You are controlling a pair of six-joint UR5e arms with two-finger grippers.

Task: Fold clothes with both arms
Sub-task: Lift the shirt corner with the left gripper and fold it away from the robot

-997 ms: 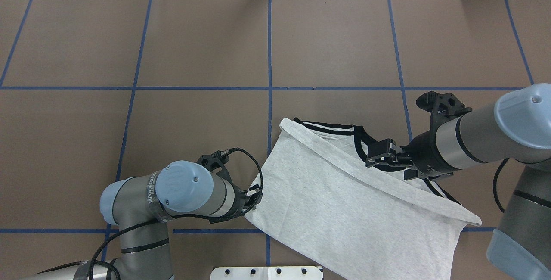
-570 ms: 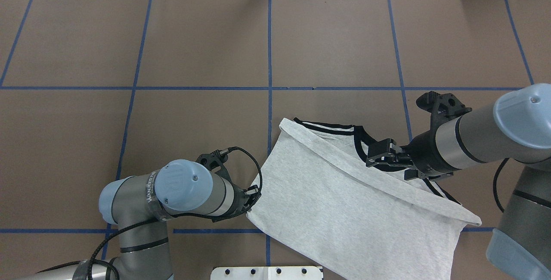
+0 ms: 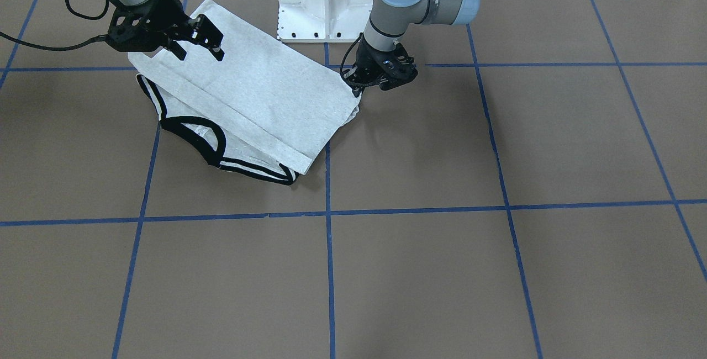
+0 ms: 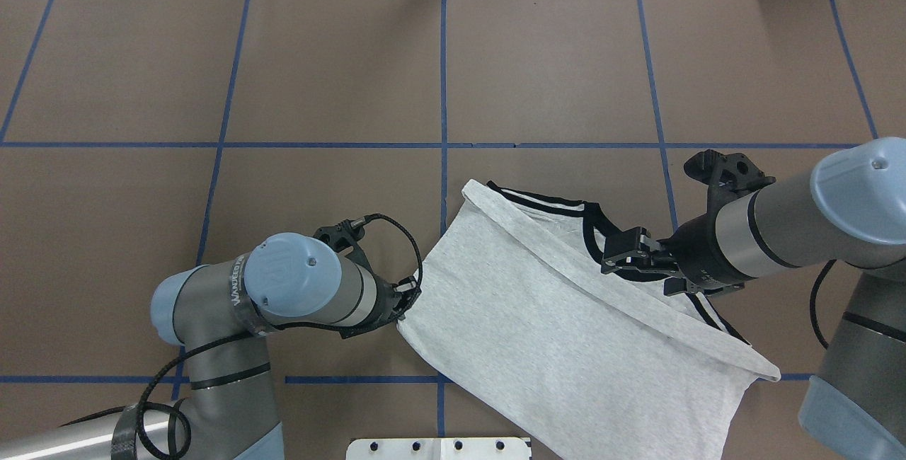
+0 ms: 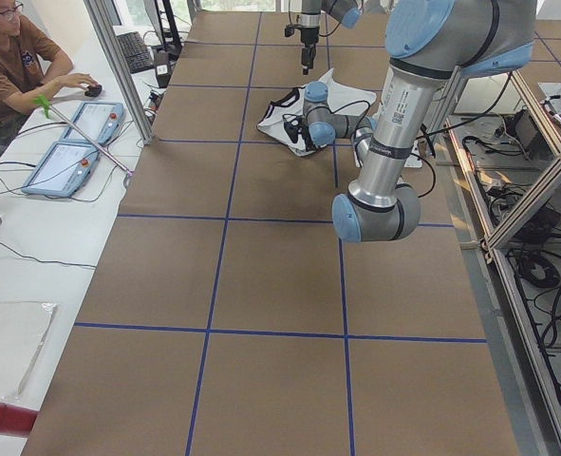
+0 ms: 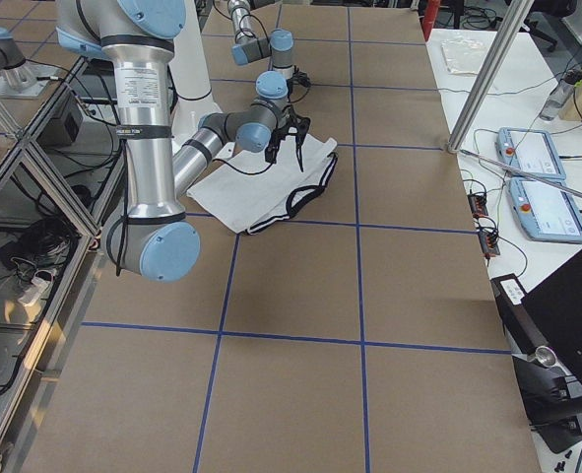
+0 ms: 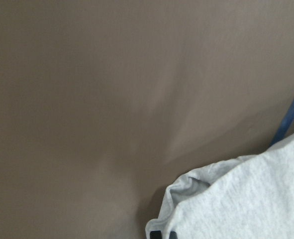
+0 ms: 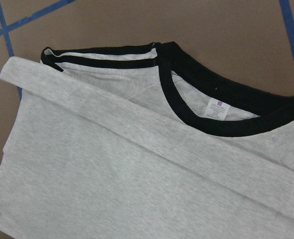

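Brown table (image 4: 318, 56), grey T-shirt (image 4: 552, 318), left tool (image 3: 356, 89) half-hidden

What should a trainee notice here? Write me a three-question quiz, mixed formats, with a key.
1. True or false: the right hand is clamped on the T-shirt.
2. Which hand pinches a corner of the T-shirt? A) left hand B) right hand C) neither
3. Fill in: the collar is ____.
Key: 1 false, it hangs open over the T-shirt; 2 A; 3 black.
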